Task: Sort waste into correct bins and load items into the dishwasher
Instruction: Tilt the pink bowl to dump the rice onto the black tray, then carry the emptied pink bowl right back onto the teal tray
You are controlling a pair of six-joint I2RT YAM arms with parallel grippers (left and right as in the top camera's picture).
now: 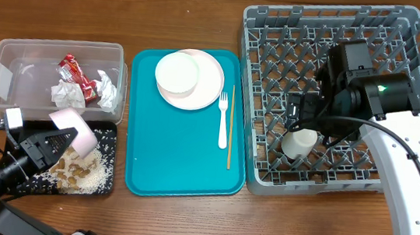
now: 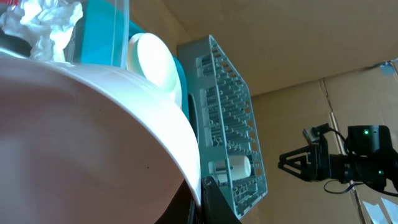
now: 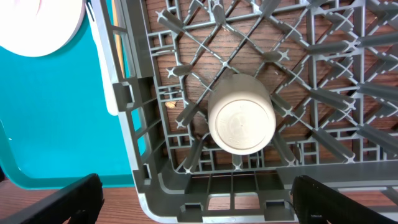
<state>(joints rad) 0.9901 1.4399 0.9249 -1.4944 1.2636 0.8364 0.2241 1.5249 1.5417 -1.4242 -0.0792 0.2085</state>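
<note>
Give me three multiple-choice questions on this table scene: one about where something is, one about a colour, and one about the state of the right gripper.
1. Where is the small white cup?
A. on the black tray
B. in the grey dish rack
C. on the teal tray

2. What colour is the snack wrapper in the clear tub?
A. red
B. green
C. blue

3. How is the right gripper?
A. shut on the cup
B. shut with nothing in it
C. open above the cup

Answers:
1 B: the cup sits among the rack's pegs.
2 A: the wrapper beside the napkins is shiny red.
3 C: in the right wrist view the fingers stand wide apart, well clear of the cup.
</note>
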